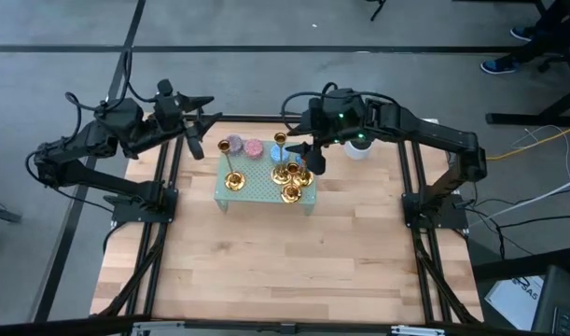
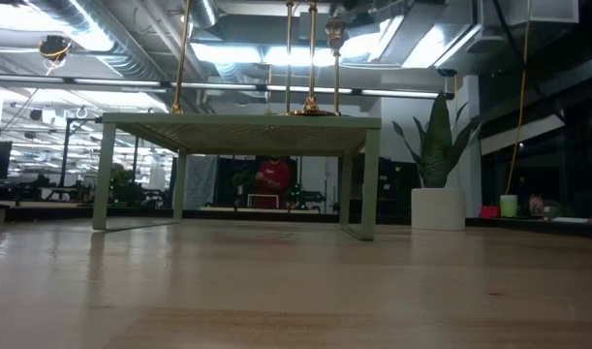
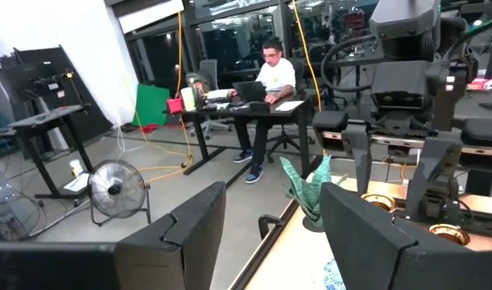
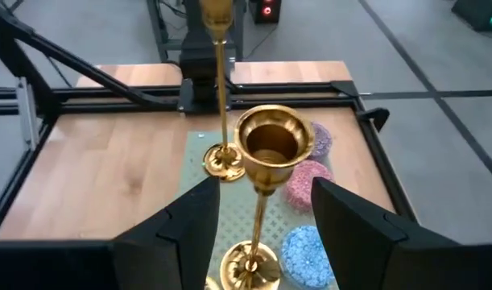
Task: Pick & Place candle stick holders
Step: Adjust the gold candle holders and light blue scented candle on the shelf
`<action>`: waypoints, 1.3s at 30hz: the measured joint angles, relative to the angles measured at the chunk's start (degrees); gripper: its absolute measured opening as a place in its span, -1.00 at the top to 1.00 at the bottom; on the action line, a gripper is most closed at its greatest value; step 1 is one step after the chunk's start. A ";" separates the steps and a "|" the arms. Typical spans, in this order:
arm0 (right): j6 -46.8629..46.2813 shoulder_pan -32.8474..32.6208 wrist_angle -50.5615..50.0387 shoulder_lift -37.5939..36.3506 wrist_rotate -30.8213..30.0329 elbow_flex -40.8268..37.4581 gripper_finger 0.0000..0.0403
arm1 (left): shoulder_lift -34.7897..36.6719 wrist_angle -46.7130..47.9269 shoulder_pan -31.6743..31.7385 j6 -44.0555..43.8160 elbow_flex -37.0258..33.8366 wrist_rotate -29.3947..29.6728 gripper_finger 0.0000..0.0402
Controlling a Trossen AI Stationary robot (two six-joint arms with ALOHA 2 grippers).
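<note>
The right gripper (image 4: 262, 221), half open and empty, is poised behind a tall gold brass candlestick (image 4: 266, 149) (two more crowd close); it could be toppled by a finger's brush.

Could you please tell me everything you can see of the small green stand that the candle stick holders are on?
The green stand is a low, pale green table with a flat rectangular top that looks perforated or meshed, on thin straight legs at its corners. It stands level on the wooden table, near the far middle. On its top stand gold candle stick holders, with round speckled candles along its far edge. Neither gripper touches it.
</note>
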State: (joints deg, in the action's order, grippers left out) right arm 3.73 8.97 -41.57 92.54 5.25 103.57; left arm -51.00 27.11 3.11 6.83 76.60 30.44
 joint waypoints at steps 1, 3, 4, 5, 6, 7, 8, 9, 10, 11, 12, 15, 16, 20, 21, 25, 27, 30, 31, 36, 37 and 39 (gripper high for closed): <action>0.23 0.00 -0.05 0.03 0.30 0.00 0.00 | 0.00 0.02 0.00 -0.04 0.00 -0.01 0.00; 1.22 0.00 0.31 0.48 0.37 0.04 0.00 | 0.00 0.07 0.00 -0.03 0.00 -0.01 0.00; 1.24 0.00 0.31 0.68 0.37 0.04 0.00 | 0.00 0.07 0.00 -0.05 0.00 -0.01 0.00; 1.24 0.04 0.01 1.07 0.37 0.04 0.00 | 0.00 0.08 0.00 -0.04 0.00 -0.01 0.00; 1.26 0.11 0.48 1.52 0.37 0.04 0.00 | 0.00 0.07 0.00 -0.04 0.00 -0.01 0.00; 1.26 0.13 0.78 1.88 0.37 0.04 0.00 | 0.00 0.09 0.01 -0.05 0.00 -0.01 0.00; 1.26 0.20 0.67 2.34 0.37 0.04 0.00 | 0.00 0.11 0.00 -0.04 0.00 -0.01 0.00; 1.26 0.31 1.01 2.80 0.37 0.04 0.00 | 0.00 0.09 0.02 -0.05 0.00 -0.01 0.00; 1.24 0.44 1.41 3.13 0.37 0.03 0.00 | 0.00 0.09 0.00 -0.05 0.00 -0.01 0.00; 1.25 0.60 1.57 3.47 0.37 0.00 0.00 | 0.00 0.11 0.00 -0.05 0.00 -0.04 0.00; 1.26 0.72 2.20 3.75 0.37 0.00 0.00 | 0.00 0.09 0.02 -0.05 0.00 -0.03 0.00; 1.27 1.03 3.56 3.88 0.37 0.00 0.00 | 0.00 0.11 0.02 -0.05 0.00 -0.03 0.00; 1.43 1.05 4.44 3.88 0.37 0.00 0.00 | 0.00 0.11 0.02 -0.05 0.00 -0.03 0.00; 1.63 1.03 6.06 3.61 0.39 -0.01 0.01 | 0.00 0.11 0.01 -0.05 0.00 -0.03 0.00; 1.78 1.03 6.51 3.50 0.38 0.00 0.02 | 0.00 0.11 0.02 -0.05 0.00 -0.03 0.00; 2.72 1.05 6.61 3.42 0.40 -0.02 0.12 | 0.00 0.13 0.00 -0.05 0.00 -0.03 0.00; 2.77 1.05 6.73 3.42 0.38 -0.02 0.22 | 0.00 0.13 0.02 -0.05 0.00 -0.03 0.00; 2.94 1.01 7.21 3.44 0.57 -0.07 0.38 | 0.00 0.13 0.02 -0.05 0.00 -0.03 0.00; 3.53 1.01 7.63 3.44 0.39 -0.07 0.43 | 0.00 0.13 0.02 -0.05 -0.02 -0.03 0.00; 4.50 1.05 10.42 3.44 0.35 -0.07 0.49 | 0.00 0.13 0.02 -0.05 -0.02 -0.03 0.00; 4.54 1.05 11.45 3.44 0.35 -0.07 0.48 | 0.00 0.13 0.02 -0.05 -0.02 -0.03 0.00; 4.41 1.03 13.50 3.44 0.40 -0.07 0.43 | 0.00 0.13 0.01 -0.05 -0.02 -0.03 0.00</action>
State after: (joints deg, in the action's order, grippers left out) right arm 8.14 10.00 -28.06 95.98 5.65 103.50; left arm -51.00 27.24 3.13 6.79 76.58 30.41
